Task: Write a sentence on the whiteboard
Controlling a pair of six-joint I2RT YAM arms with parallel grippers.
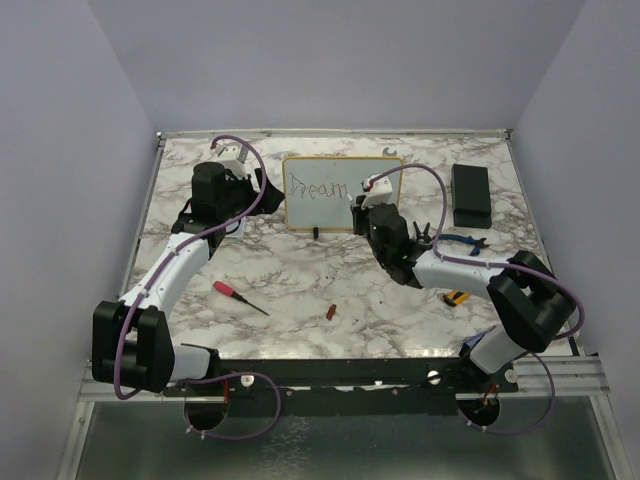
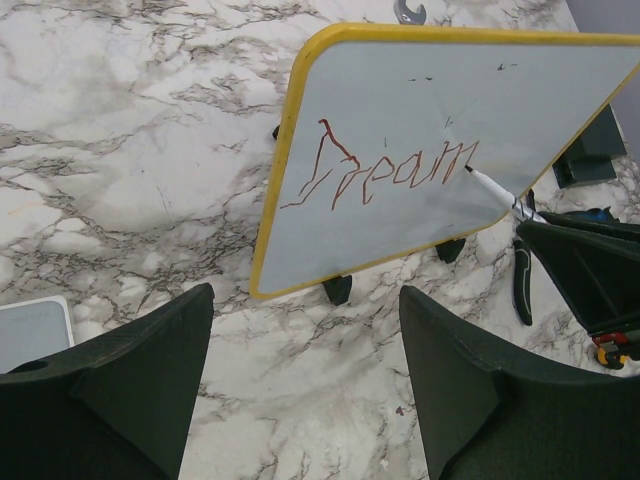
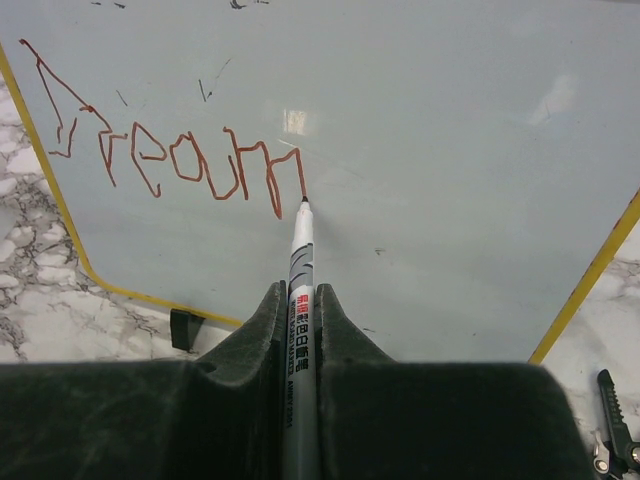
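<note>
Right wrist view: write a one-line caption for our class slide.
The right gripper holds a marker, its tip at the end of the red word "Dream" on the whiteboard.

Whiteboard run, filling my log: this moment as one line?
right gripper: shut on marker | marker tip: at end of "Dream" on whiteboard | left gripper: open, empty

Robot lab: walled marble table [image 1: 300, 262]

The right gripper [image 3: 300, 298] clamps a marker [image 3: 301, 250]. Ahead of it, the tip touches the whiteboard [image 3: 450, 150], ending the red word [image 3: 190, 160] "Dream".
</note>
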